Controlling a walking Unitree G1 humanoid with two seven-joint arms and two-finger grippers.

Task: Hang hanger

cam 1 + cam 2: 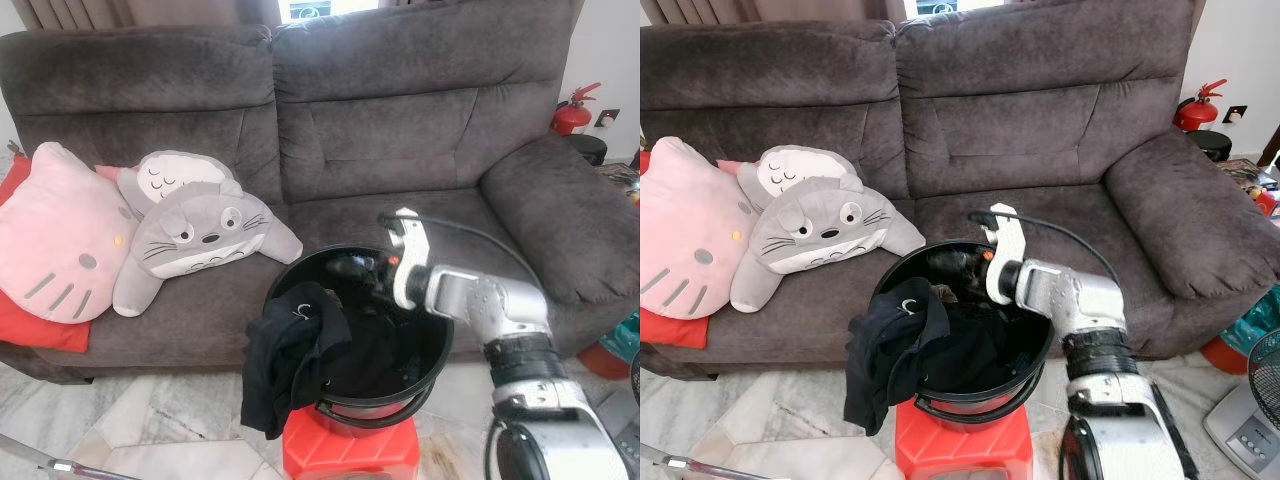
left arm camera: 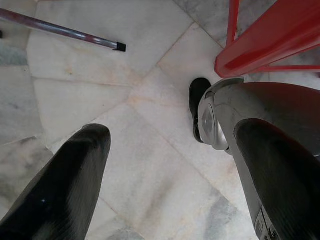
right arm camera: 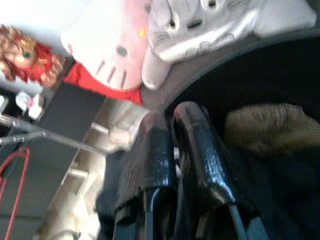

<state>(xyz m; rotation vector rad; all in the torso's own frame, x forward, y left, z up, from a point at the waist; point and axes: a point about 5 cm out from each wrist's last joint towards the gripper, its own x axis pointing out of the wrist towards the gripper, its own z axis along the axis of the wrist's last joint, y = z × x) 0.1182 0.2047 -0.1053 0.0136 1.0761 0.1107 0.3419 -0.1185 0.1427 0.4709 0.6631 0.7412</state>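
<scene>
A black bucket (image 1: 438,345) stands on a red stool (image 1: 350,452) in front of the sofa. A black garment (image 1: 288,352) hangs over its near left rim, and more dark cloth lies inside. My right gripper (image 1: 352,268) reaches into the bucket from the right. In the right wrist view its fingers (image 3: 200,150) are pressed almost together; I cannot tell if anything is between them. A tan cloth (image 3: 270,130) lies beside them in the bucket. A red hanger (image 3: 14,172) shows by a metal rack (image 3: 35,134) far off. My left gripper (image 2: 175,132) hangs open above the floor.
A dark grey sofa (image 1: 400,130) fills the back, with a pink cat cushion (image 1: 60,235) and a grey plush (image 1: 200,235) on its left seat. A fire extinguisher (image 1: 572,115) stands at the right, a fan (image 1: 1262,395) near it. A metal pole (image 2: 60,31) of the rack juts out above the marble floor.
</scene>
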